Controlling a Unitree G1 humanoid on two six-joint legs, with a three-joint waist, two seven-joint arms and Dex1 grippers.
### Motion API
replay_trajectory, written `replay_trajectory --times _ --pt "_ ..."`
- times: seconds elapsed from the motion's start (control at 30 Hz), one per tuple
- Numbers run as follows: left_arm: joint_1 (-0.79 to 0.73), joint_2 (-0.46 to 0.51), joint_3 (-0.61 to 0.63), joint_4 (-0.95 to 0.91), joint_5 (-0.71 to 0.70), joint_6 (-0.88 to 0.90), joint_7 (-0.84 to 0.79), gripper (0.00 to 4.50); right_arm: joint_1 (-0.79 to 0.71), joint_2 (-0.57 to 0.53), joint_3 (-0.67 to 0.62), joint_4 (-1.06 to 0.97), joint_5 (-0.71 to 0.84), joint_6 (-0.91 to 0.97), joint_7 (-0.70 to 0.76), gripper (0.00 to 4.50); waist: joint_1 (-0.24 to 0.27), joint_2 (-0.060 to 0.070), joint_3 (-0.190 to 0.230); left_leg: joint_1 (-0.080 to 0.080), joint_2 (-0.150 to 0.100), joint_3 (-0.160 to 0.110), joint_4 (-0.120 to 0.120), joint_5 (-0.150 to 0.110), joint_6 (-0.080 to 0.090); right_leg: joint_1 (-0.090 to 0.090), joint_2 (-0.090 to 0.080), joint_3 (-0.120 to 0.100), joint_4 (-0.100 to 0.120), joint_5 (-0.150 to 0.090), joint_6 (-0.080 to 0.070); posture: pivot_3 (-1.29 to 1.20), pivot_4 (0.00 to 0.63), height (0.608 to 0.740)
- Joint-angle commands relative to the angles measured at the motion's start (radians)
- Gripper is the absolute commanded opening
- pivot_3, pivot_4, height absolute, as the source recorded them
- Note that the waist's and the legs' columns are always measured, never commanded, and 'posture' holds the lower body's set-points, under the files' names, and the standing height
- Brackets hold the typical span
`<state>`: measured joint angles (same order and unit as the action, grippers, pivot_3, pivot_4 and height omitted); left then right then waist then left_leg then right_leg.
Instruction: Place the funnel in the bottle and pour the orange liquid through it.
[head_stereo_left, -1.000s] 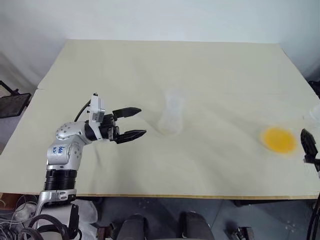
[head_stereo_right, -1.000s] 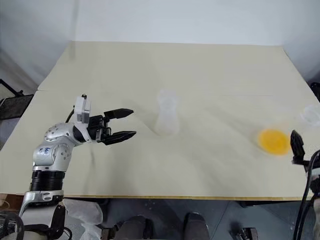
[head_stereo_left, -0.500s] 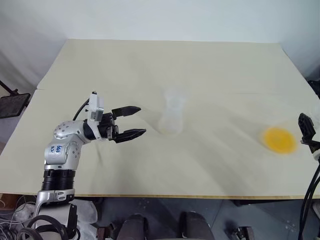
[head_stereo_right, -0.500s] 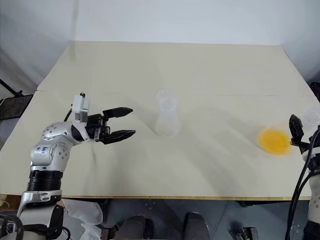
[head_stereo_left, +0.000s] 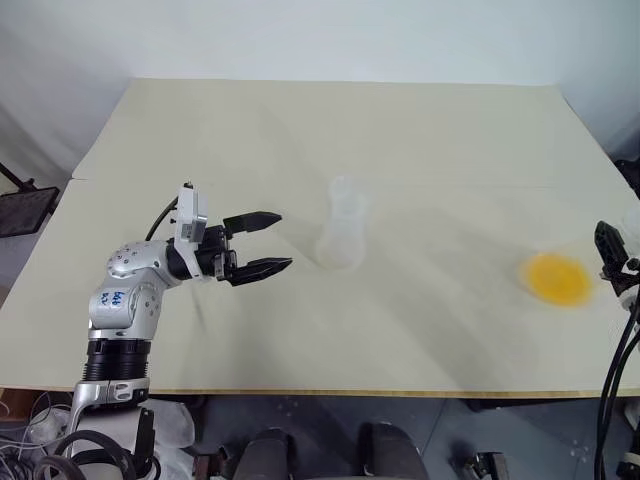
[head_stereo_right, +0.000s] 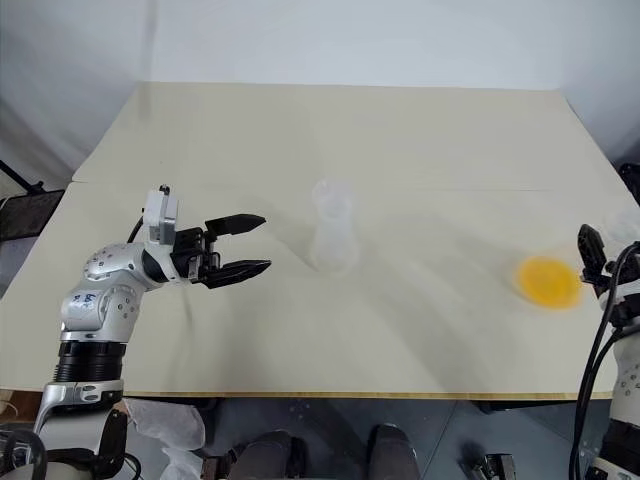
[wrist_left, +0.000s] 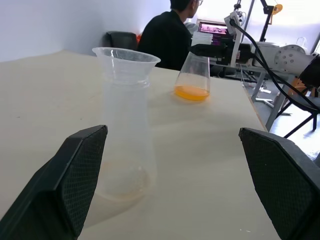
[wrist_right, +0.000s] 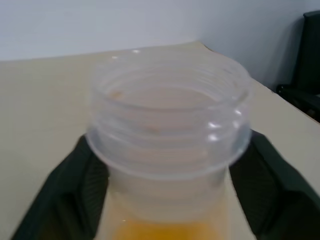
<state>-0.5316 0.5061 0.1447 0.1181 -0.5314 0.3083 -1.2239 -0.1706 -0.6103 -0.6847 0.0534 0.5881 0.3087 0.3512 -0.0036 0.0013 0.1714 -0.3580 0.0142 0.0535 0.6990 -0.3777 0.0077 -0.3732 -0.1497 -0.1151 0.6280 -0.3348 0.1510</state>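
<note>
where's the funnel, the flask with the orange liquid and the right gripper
funnel (wrist_left: 126, 59), left wrist view, on its flared rim atop the bottle.
flask with the orange liquid (wrist_left: 193, 75), left wrist view, on its clear wall above the liquid.
right gripper (wrist_right: 165, 190), right wrist view, midway between the fingers closed on the flask's neck.

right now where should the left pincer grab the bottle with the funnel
Grip the bottle on its narrowing upper wall, just under the funnel, coming in level from the robot's left, where the open left pincer faces it. The base looks too wide, and the funnel's flared lip would probably tip.
</note>
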Motion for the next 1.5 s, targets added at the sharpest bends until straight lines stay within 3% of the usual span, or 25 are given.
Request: replay_trajectory --times 0.03,0.27,0.53,0.7,0.93,1.17,1.5 --pt "0.004 0.005 0.01 -0.028 -0.022 -0.02 0.002 4.5 -0.01 -0.019 -0.014 -0.011 0.0 -0.024 0.014 2.47 0.001 0.0 0.0 0.0 0.0 0.0 0.0 0.0 0.0 0.0 0.0 0.0 0.0 0.0 0.0 0.0 0.15 0.74" --pt "0.003 0.007 0.012 -0.023 -0.022 -0.024 0.002 4.5 -0.086 -0.015 0.012 -0.065 0.013 -0.007 -0.011 2.47 0.0 0.001 0.0 0.0 0.0 0.0 0.0 0.0 0.0 0.0 0.0 0.0 0.0 0.0 0.0 0.0 0.15 0.74" --pt "0.001 0.006 0.01 -0.011 -0.017 -0.033 0.004 4.5 -0.236 -0.114 0.288 -0.295 -0.119 0.231 -0.107 2.47 -0.018 0.002 0.001 0.0 0.001 0.0 0.0 0.0 0.0 -0.002 0.0 0.0 0.0 0.0 0.0 0.0 0.15 0.74" --pt "0.026 -0.001 0.018 -0.019 -0.017 -0.043 0.029 4.5 -0.356 -0.121 0.52 -0.359 -0.272 0.138 -0.03 2.47 -0.022 0.002 0.001 -0.002 0.0 -0.001 0.0 0.0 0.0 -0.002 0.0 -0.001 0.0 0.0 0.0 0.0 0.15 0.74" --pt "0.066 -0.021 0.019 -0.055 -0.021 -0.053 0.077 4.5 -0.472 -0.088 0.709 -0.3 -0.44 0.056 0.024 2.47 -0.023 0.002 0.001 -0.007 -0.001 -0.005 0.002 0.0 0.0 -0.003 -0.001 -0.005 -0.001 0.0 0.0 0.0 0.15 0.74" --pt "0.087 -0.046 0.012 -0.09 -0.02 -0.06 0.123 4.5 -0.54 -0.047 0.844 -0.217 -0.64 -0.099 0.026 2.47 -0.026 0.002 0.001 -0.009 -0.001 -0.008 0.002 0.0 0.0 -0.004 -0.001 -0.008 -0.001 0.0 0.0 0.0 0.15 0.74" --pt "0.089 -0.076 0.009 -0.1 -0.008 -0.097 0.177 4.5 -0.582 -0.023 0.918 -0.159 -0.862 -0.255 0.025 2.47 -0.026 0.002 0.001 -0.01 -0.001 -0.011 0.002 0.0 0.0 -0.004 -0.001 -0.01 -0.001 0.0 0.0 0.0 0.15 0.74"
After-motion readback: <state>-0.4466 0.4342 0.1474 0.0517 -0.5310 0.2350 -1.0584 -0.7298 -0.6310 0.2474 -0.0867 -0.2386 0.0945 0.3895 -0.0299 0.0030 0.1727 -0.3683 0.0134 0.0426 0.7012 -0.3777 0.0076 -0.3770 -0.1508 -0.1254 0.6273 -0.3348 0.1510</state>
